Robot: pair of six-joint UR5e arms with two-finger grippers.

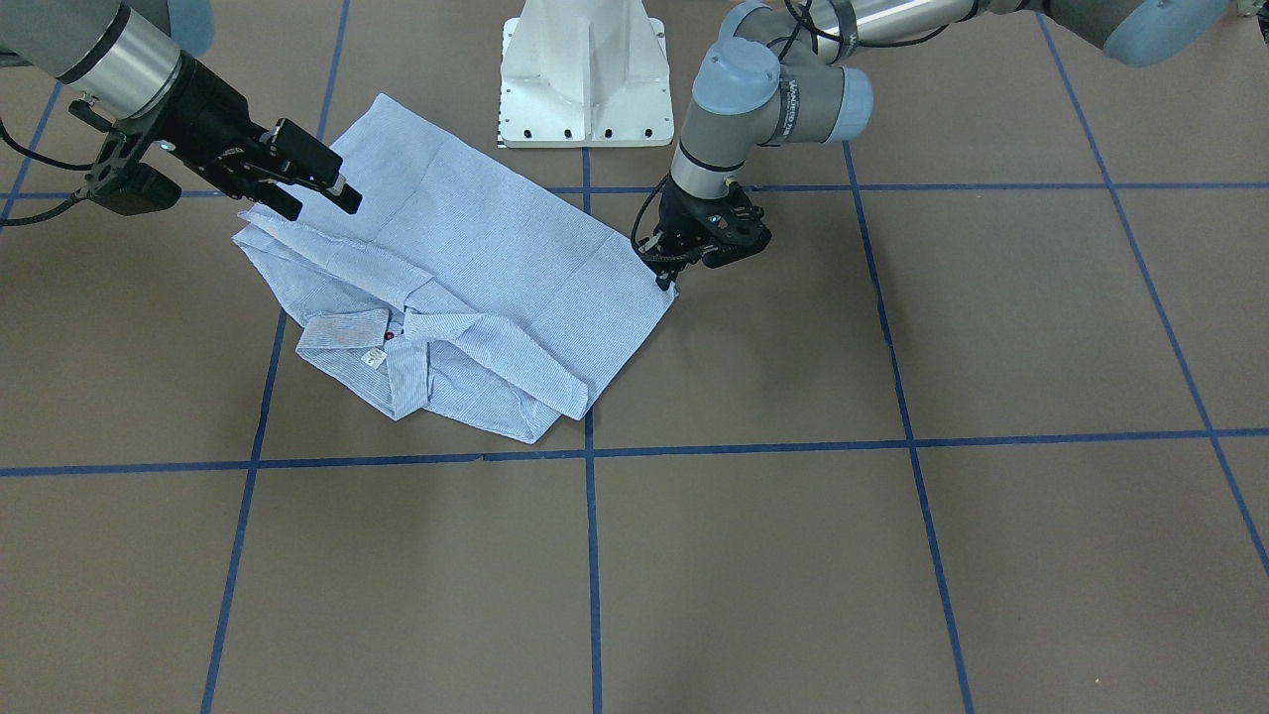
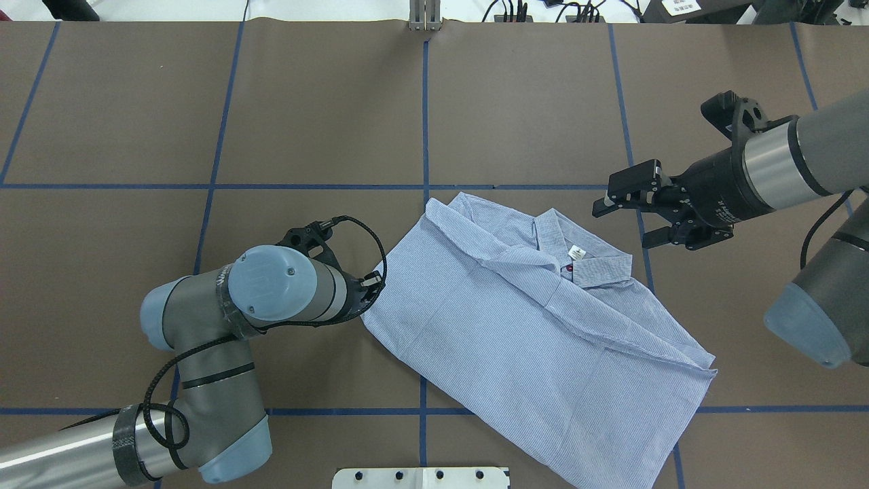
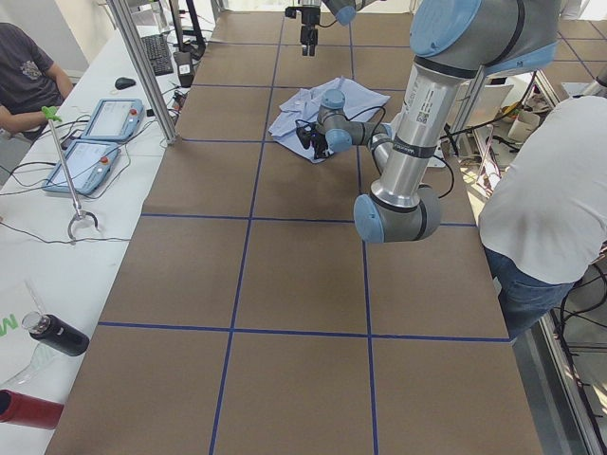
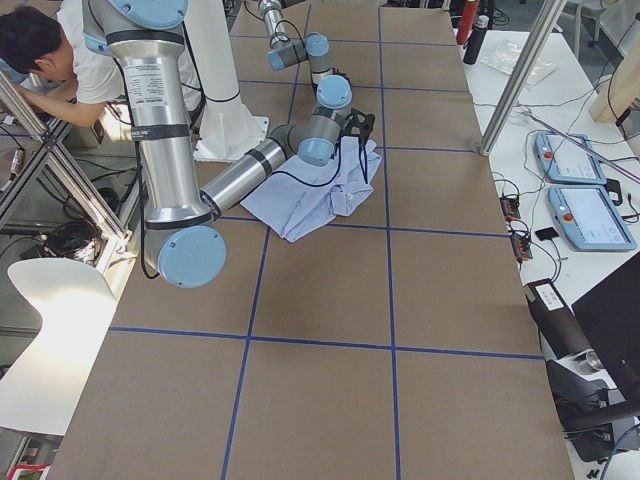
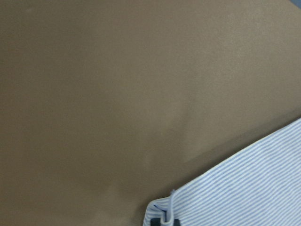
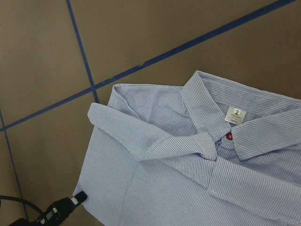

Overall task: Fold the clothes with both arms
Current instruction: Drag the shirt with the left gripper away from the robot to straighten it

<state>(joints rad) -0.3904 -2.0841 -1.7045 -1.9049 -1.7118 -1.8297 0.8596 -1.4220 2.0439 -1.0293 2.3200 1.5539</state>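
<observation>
A half-folded shirt (image 1: 496, 258), judged soft and limp, is best gripped at corners. One is pinched by the left gripper (image 1: 666, 270); the right gripper (image 1: 319, 203), upper left, is seen with fingers spread.

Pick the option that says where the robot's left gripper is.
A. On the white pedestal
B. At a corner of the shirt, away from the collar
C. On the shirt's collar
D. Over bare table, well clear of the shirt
B: the left gripper is down at one corner of the shirt, on the far side from the collar, while the right gripper hangs open over the other side.
</observation>
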